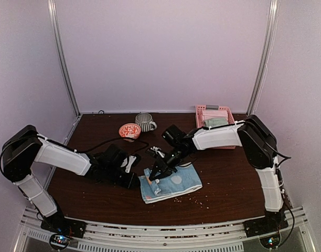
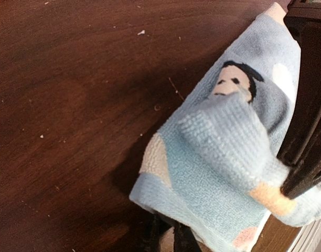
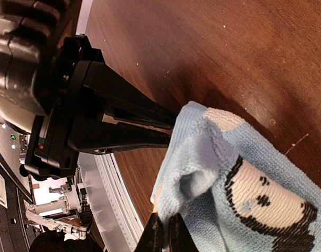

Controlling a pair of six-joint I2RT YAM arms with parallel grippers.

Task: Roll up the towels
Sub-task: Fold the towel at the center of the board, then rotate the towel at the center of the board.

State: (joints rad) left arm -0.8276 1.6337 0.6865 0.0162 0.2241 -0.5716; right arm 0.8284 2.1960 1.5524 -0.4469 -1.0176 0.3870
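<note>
Where the arms meet: front centre of the counter [image 1: 228, 184], both reaching to the left end of one towel [image 1: 179, 185].
Towel: light blue with pale dots, orange marks and a small face with black hair; lies rumpled on the counter, right part flat, left end gathered and lifted into a fold.
Left claw [image 3: 172, 125]: comes in low from the left; fingers slightly apart at the towel's left edge, not yet closed on the cloth.
Right claw [image 3: 166, 236]: reaches down from the right over the towel; fingers nearly touching, clamped on a raised fold of the same end, just beside the left claw.
Gap between claws: small; they look apart, only cloth between them.
Basket [image 1: 199, 116]: pink lattice, back right of the counter, partly behind the right arm.
Folded cloths [image 1: 215, 121]: pink and grey-green, lying in the basket.
Cup [image 1: 145, 122]: striped, back centre, upright.
Bowl [image 1: 129, 130]: orange-patterned, just left of and in front of the cup.
Crumbs: pale specks scattered on the counter near the towel's front edge.
</note>
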